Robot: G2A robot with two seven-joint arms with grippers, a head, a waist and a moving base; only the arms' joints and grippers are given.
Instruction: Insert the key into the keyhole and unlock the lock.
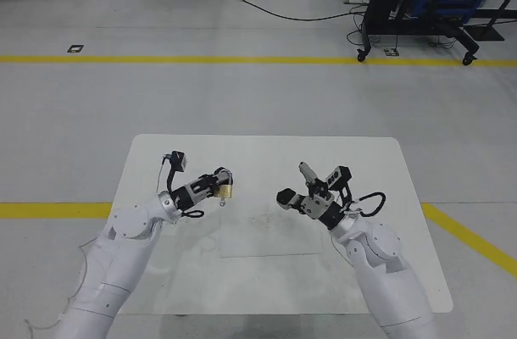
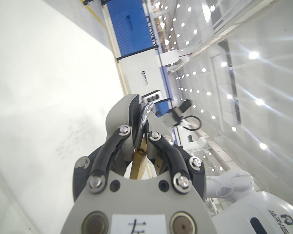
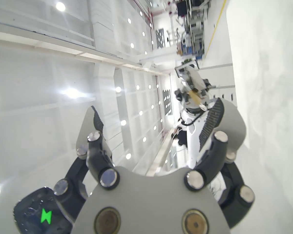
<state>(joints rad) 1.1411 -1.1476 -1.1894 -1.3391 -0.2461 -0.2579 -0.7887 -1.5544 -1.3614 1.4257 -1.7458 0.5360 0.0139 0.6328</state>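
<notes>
Across from the lock, well apart, the right gripper is held wide open with nothing in it. The lock is squeezed in the left gripper, its brass end turned that way.

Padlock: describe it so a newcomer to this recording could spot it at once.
Over the white table, on the robot's left side, find the left gripper. The padlock is clamped between its jaws: a small brass block with a silver shackle, the only yellow-metal thing there; the right gripper is open and empty.
</notes>
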